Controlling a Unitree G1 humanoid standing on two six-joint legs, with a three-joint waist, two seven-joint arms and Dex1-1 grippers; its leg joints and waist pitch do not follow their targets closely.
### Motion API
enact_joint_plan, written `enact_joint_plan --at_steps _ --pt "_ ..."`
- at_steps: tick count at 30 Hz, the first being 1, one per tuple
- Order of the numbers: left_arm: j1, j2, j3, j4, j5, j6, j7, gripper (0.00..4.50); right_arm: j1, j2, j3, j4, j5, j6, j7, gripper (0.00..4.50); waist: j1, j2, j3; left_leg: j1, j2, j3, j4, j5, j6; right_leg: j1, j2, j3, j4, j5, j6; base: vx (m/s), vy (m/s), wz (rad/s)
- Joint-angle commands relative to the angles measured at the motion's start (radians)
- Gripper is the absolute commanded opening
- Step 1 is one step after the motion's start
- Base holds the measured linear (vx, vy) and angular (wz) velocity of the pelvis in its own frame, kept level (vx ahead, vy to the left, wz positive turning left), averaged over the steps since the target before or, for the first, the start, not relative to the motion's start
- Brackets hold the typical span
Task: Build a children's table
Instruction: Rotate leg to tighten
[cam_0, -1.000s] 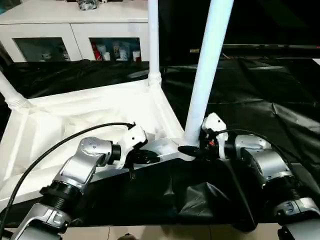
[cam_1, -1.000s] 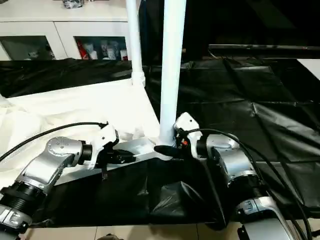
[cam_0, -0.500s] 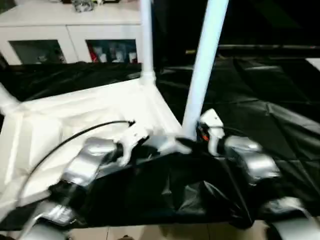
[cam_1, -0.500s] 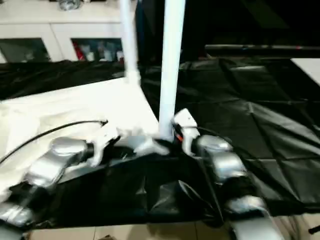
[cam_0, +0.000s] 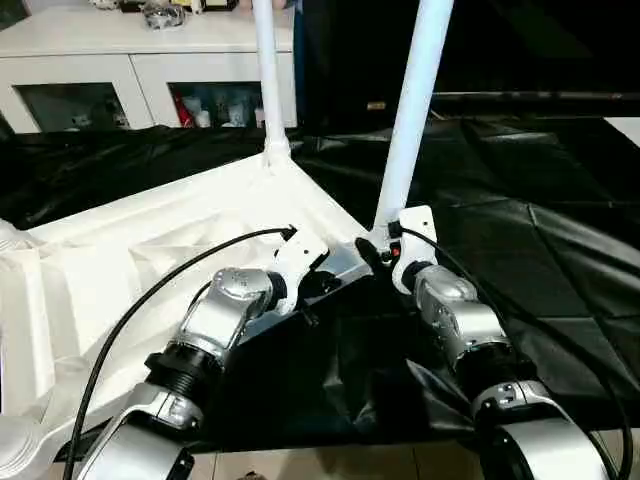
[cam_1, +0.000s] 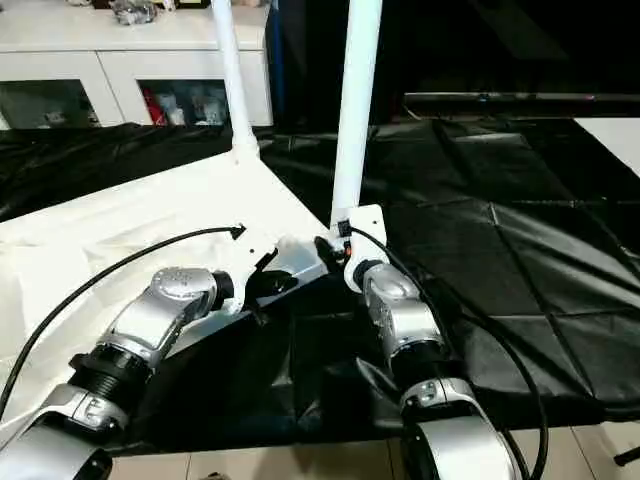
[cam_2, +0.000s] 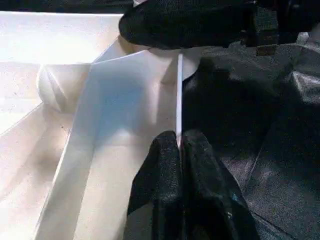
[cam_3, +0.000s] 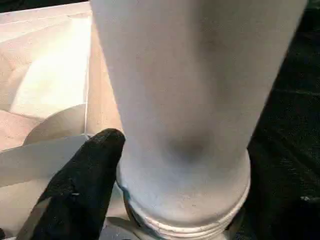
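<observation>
A white cabinet (cam_0: 150, 70) stands at the back, and its glass-fronted compartments hold small bottles and boxes (cam_0: 215, 108), too small to make out; a few bits of clutter (cam_0: 160, 12) sit on top. In front of it, the children's table (cam_0: 130, 270) lies upside down on black sheeting (cam_0: 520, 230), ribbed underside up. Two of its white tube legs rise from the corners: the far leg (cam_0: 266, 70) and the near leg (cam_0: 412, 110).

The left tool (cam_2: 179, 150) has its two black fingers pressed together on the thin upright rim of the tabletop, near the near corner. The right tool (cam_0: 372, 255) is at the foot of the near leg, one black finger (cam_3: 82, 175) lying against its threaded base; I cannot tell whether it grips the leg. Its cable (cam_0: 520, 310) trails across the sheeting.
</observation>
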Motion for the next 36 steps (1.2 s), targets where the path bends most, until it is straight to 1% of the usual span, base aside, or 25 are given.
enact_joint_plan --at_steps 1,2,3,4,5,6,7,8,9,10,11,12,13,14,16,18,19,20,23,24,27,28,31,36 --pt "0.004 0.003 -0.006 -0.044 -0.019 -0.025 -0.031 0.00 -0.003 -0.009 0.038 0.014 -0.015 0.000 0.056 3.84 -0.003 0.001 -0.063 0.009 0.045 -0.020 -0.078 -0.199 0.006 0.046 -0.093 0.053 -0.080 -0.221 -0.167 0.000 0.000 0.00" --pt "0.015 0.019 -0.010 -0.058 -0.026 -0.039 -0.063 0.00 0.001 -0.033 0.052 -0.003 -0.017 -0.013 0.113 3.84 -0.002 -0.002 -0.064 0.008 0.046 -0.019 -0.075 -0.183 0.012 0.048 -0.093 0.053 -0.078 -0.193 -0.173 0.000 0.000 0.00" --pt "0.021 0.028 -0.011 -0.066 -0.032 -0.050 -0.084 0.00 0.005 -0.045 0.057 -0.017 -0.010 -0.016 0.155 3.84 -0.002 -0.002 -0.064 0.008 0.046 -0.019 -0.075 -0.183 0.012 0.048 -0.093 0.053 -0.078 -0.193 -0.173 0.000 0.000 0.00" --pt "0.036 0.050 -0.010 -0.083 -0.046 -0.067 -0.127 0.00 0.016 -0.080 0.071 -0.058 0.006 -0.021 0.263 3.84 -0.001 -0.002 -0.068 0.000 0.044 -0.019 -0.071 -0.140 0.031 0.054 -0.092 0.052 -0.068 -0.124 -0.187 0.000 0.000 0.00" --pt "0.036 0.050 -0.010 -0.083 -0.046 -0.067 -0.127 0.00 0.016 -0.080 0.071 -0.058 0.006 -0.021 0.263 3.84 -0.001 -0.004 -0.070 0.001 0.047 -0.019 -0.067 -0.117 0.047 0.055 -0.091 0.053 -0.062 -0.070 -0.194 0.000 0.000 0.00" --pt "0.049 0.068 -0.007 -0.097 -0.060 -0.081 -0.165 0.00 0.028 -0.117 0.095 -0.091 0.007 -0.034 0.349 3.84 0.000 -0.004 -0.070 0.000 0.044 -0.017 -0.065 -0.104 0.055 0.054 -0.089 0.052 -0.060 -0.049 -0.201 0.000 0.000 0.00" --pt "0.057 0.079 -0.008 -0.108 -0.069 -0.085 -0.189 0.00 0.038 -0.141 0.113 -0.112 0.008 -0.041 0.403 3.84 0.002 -0.006 -0.073 0.000 0.044 -0.015 -0.061 -0.083 0.070 0.055 -0.088 0.051 -0.054 -0.007 -0.212 0.000 0.000 0.00" --pt "0.062 0.085 -0.008 -0.114 -0.074 -0.088 -0.205 0.00 0.044 -0.154 0.122 -0.123 0.007 -0.045 0.436 3.84 0.006 -0.004 -0.074 -0.003 0.044 -0.014 -0.058 -0.068 0.085 0.057 -0.087 0.050 -0.051 0.022 -0.221 0.000 0.000 0.00" --pt "0.062 0.085 -0.008 -0.114 -0.074 -0.088 -0.205 0.00 0.044 -0.154 0.122 -0.123 0.007 -0.045 0.436 3.84 0.006 -0.004 -0.073 -0.004 0.044 -0.014 -0.058 -0.067 0.092 0.055 -0.088 0.050 -0.051 0.027 -0.226 0.000 0.000 0.00" --pt "0.078 0.108 -0.008 -0.136 -0.090 -0.090 -0.248 0.00 0.066 -0.198 0.144 -0.169 0.020 -0.044 0.532 3.84 0.008 -0.007 -0.070 -0.003 0.044 -0.013 -0.058 -0.082 0.098 0.055 -0.088 0.048 -0.054 0.003 -0.225 0.000 0.000 0.00" --pt "0.083 0.117 -0.009 -0.144 -0.095 -0.087 -0.263 0.00 0.072 -0.212 0.151 -0.184 0.025 -0.039 0.562 3.84 0.008 -0.008 -0.069 -0.001 0.048 -0.012 -0.059 -0.090 0.100 0.053 -0.089 0.049 -0.056 -0.024 -0.228 0.000 0.000 0.00" --pt "0.095 0.136 -0.011 -0.162 -0.104 -0.083 -0.295 0.00 0.085 -0.244 0.165 -0.210 0.033 -0.031 0.623 3.84 0.010 -0.006 -0.068 -0.002 0.047 -0.013 -0.059 -0.099 0.099 0.054 -0.089 0.047 -0.058 -0.046 -0.224 0.000 0.000 0.00" --pt "0.105 0.154 -0.013 -0.174 -0.110 -0.083 -0.320 0.00 0.094 -0.272 0.175 -0.229 0.040 -0.023 0.674 3.84 0.011 -0.009 -0.068 0.001 0.049 -0.012 -0.060 -0.110 0.098 0.053 -0.087 0.048 -0.060 -0.073 -0.219 0.000 0.000 0.00" --pt "0.113 0.166 -0.011 -0.182 -0.113 -0.083 -0.336 0.00 0.103 -0.293 0.181 -0.247 0.048 -0.012 0.721 3.84 0.011 -0.008 -0.065 0.000 0.050 -0.013 -0.061 -0.120 0.097 0.052 -0.087 0.048 -0.063 -0.100 -0.214 0.000 0.000 0.00" --pt "0.126 0.187 -0.003 -0.195 -0.120 -0.084 -0.362 0.00 0.117 -0.325 0.191 -0.275 0.056 0.003 0.788 3.84 0.012 -0.007 -0.063 0.002 0.049 -0.012 -0.062 -0.135 0.092 0.048 -0.086 0.049 -0.068 -0.143 -0.209 0.000 0.000 0.00" --pt "0.128 0.190 -0.003 -0.198 -0.122 -0.084 -0.367 0.00 0.119 -0.330 0.193 -0.279 0.056 0.004 0.796 3.84 0.012 -0.007 -0.062 0.001 0.049 -0.013 -0.063 -0.140 0.086 0.048 -0.087 0.049 -0.070 -0.167 -0.205 0.000 0.000 0.00" --pt "0.132 0.203 0.002 -0.195 -0.124 -0.086 -0.376 0.00 0.117 -0.338 0.194 -0.272 0.045 -0.009 0.796 3.84 0.012 -0.011 -0.061 0.004 0.049 -0.013 -0.064 -0.149 0.077 0.045 -0.089 0.050 -0.074 -0.204 -0.198 0.000 0.000 0.00" --pt "0.134 0.208 0.004 -0.195 -0.125 -0.087 -0.379 0.00 0.114 -0.339 0.194 -0.265 0.040 -0.013 0.793 3.84 0.012 -0.010 -0.062 0.002 0.049 -0.014 -0.065 -0.145 0.072 0.046 -0.090 0.050 -0.074 -0.215 -0.194 0.000 0.000 0.00" --pt "0.139 0.218 0.008 -0.199 -0.125 -0.085 -0.385 0.00 0.109 -0.336 0.193 -0.255 0.041 -0.014 0.793 3.84 0.012 -0.010 -0.063 0.002 0.048 -0.014 -0.064 -0.133 0.070 0.046 -0.089 0.050 -0.073 -0.210 -0.188 0.000 0.000 0.00" --pt "0.139 0.221 0.009 -0.202 -0.126 -0.083 -0.388 0.00 0.107 -0.334 0.193 -0.256 0.047 -0.011 0.798 3.58 0.012 -0.011 -0.064 0.001 0.048 -0.014 -0.064 -0.122 0.072 0.048 -0.089 0.049 -0.071 -0.192 -0.192 0.000 0.000 0.00" --pt "0.139 0.223 0.009 -0.203 -0.128 -0.081 -0.390 0.00 0.105 -0.325 0.189 -0.258 0.058 -0.002 0.808 3.46 0.012 -0.009 -0.066 0.000 0.048 -0.014 -0.062 -0.102 0.082 0.047 -0.086 0.048 -0.065 -0.144 -0.204 0.000 0.000 0.00" --pt "0.140 0.223 0.010 -0.204 -0.127 -0.081 -0.392 0.00 0.105 -0.324 0.189 -0.258 0.057 -0.002 0.810 3.33 0.012 -0.009 -0.068 0.000 0.048 -0.014 -0.061 -0.097 0.084 0.047 -0.086 0.048 -0.063 -0.127 -0.209 0.000 0.000 0.00" --pt "0.137 0.223 0.010 -0.198 -0.126 -0.083 -0.393 0.00 0.102 -0.320 0.189 -0.251 0.056 -0.001 0.813 3.00 0.013 -0.008 -0.066 0.001 0.047 -0.013 -0.061 -0.109 0.084 0.047 -0.086 0.048 -0.065 -0.131 -0.212 0.000 0.000 0.00" --pt "0.140 0.223 0.006 -0.200 -0.127 -0.081 -0.395 0.00 0.112 -0.311 0.190 -0.246 0.052 -0.006 0.804 2.80 0.013 -0.009 -0.067 0.000 0.047 -0.014 -0.061 -0.110 0.079 0.049 -0.087 0.048 -0.064 -0.140 -0.207 0.000 0.000 0.00"
